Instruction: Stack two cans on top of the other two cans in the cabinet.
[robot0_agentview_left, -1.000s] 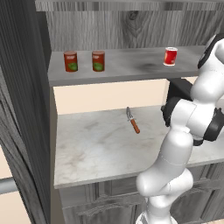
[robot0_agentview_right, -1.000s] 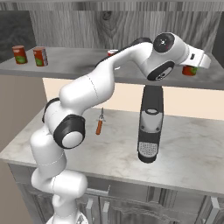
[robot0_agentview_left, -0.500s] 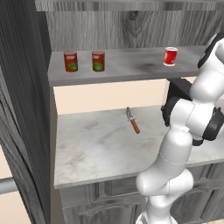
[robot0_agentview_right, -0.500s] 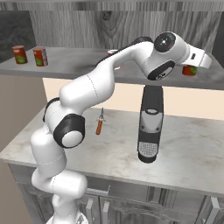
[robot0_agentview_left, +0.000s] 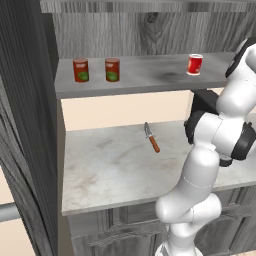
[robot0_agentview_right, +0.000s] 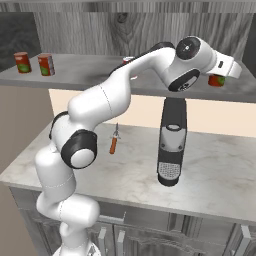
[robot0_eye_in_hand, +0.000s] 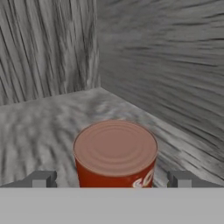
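Four red cans on the cabinet shelf: two green-label cans side by side at 9 o'clock, a white-banded can toward 3, plus a green-label can in the far corner. Gripper spread wide, fingertips flanking that corner can, not touching. One orange-handled knife and one coffee machine down on the marble counter.

Two red cans with green label patches stand upright, near each other, at upper left on the cabinet's grey shelf board. A white-banded can stands upper right. My camera looks down on another red can, upright.
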